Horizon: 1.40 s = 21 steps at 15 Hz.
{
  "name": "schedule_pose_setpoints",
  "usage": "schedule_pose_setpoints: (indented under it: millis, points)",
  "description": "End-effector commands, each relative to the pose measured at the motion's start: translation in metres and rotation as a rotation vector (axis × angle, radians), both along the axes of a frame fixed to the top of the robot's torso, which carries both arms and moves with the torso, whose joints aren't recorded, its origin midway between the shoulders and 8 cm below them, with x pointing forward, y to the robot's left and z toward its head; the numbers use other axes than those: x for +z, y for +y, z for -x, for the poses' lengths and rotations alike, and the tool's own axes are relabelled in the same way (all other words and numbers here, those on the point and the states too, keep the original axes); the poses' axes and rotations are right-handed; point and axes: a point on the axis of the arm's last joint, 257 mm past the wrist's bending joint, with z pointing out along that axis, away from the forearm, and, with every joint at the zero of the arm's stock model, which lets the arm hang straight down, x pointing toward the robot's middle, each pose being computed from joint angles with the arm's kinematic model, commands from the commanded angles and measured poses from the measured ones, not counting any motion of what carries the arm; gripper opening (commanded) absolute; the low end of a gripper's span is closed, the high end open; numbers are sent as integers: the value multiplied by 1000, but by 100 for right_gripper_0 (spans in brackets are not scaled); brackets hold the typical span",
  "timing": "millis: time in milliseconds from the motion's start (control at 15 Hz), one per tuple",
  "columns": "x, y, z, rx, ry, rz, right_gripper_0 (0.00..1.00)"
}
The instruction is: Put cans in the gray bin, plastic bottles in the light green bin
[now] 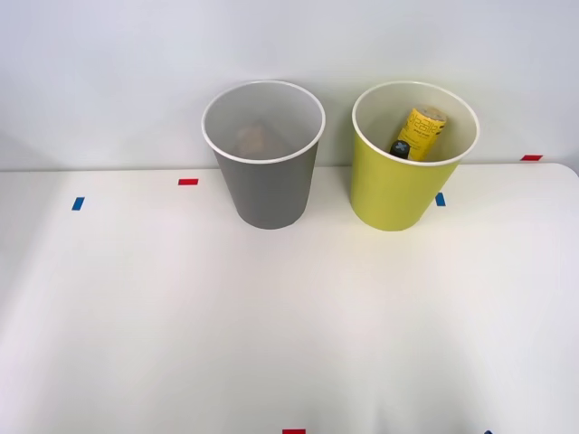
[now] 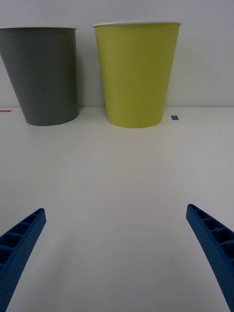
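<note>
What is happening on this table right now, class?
A robot is sorting rubbish into two bins on a white table. The bottle with the yellow label already lies inside the light green bin. Something sits at the bottom of the gray bin, but what it is cannot be told. The right gripper is over the bare table in front of the bins, its jaws wide open and holding nothing. No loose items are visible on the table.

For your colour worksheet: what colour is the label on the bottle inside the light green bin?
Yellow with dark print, on the bottle in the light green bin; front view shows it best.
</note>
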Motion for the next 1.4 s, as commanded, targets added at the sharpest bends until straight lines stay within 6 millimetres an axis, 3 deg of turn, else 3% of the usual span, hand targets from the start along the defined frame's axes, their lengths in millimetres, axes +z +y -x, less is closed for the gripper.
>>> schedule_pose_setpoints:
  millis: [67,1400]
  points:
    - [0,0,0,0,0,0,100]
    - [0,0,0,0,0,0,100]
